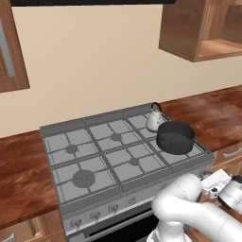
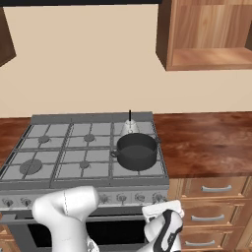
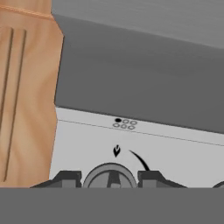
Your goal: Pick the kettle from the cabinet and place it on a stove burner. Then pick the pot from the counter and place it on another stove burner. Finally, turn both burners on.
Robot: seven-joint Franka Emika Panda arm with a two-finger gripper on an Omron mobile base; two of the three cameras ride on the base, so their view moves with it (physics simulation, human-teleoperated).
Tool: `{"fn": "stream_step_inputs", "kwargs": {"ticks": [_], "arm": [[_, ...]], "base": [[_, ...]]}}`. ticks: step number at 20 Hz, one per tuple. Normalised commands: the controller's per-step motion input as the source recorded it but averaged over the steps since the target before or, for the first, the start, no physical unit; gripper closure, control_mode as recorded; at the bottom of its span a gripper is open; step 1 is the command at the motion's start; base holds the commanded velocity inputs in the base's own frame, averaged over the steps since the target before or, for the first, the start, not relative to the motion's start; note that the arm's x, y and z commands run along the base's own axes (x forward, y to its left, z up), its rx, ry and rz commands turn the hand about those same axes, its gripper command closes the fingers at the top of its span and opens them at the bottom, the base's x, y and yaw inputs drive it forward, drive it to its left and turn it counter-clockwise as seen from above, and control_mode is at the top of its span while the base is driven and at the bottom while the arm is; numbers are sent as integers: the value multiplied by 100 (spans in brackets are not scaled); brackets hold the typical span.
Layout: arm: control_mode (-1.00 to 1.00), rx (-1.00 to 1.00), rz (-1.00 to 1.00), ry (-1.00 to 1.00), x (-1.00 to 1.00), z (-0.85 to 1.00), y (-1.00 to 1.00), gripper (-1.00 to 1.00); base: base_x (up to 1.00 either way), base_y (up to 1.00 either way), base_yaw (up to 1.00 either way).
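Knob (image 3: 110, 176): round grey stove knob, right at the bottom of the hand view, sitting between the two dark finger tips; a small flame mark and a curved black line are printed above it on the pale control panel (image 3: 144, 148).
Gripper (image 3: 110, 178): low at the stove front, jaws apart on either side of the knob; whether the pads touch it cannot be told.
Arm: white, bent down in front of the oven, its wrist near the right end of the panel.
Pot (image 1: 175, 137): dark, lidless, set on the front right grate of the stove (image 1: 94, 156).
Kettle (image 1: 154, 119): pale, black arched handle, on the rear right burner just behind the pot, partly hidden by it in the right base view.
Burners: no flame visible.
Cabinet (image 2: 206, 34): open-fronted, brown wood, above the right counter (image 2: 206, 142).
Drawers (image 2: 216, 189): light wood, metal handles, beside the oven.
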Motion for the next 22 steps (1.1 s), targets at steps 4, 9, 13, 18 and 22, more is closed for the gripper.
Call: {"fn": "stream_step_inputs", "kwargs": {"ticks": [4,9,13,18,22], "arm": [[-100,-7,1,0,0,23,11,100],[-100,-19,3,0,0,21,2,100],[-100,-25,9,0,0,14,0,100],[-100,-24,10,0,0,12,0,100],[-100,-32,9,-5,0,10,0,100]], "base": [[0,0,0],[0,0,0],[0,0,0],[0,0,0],[0,0,0]]}}
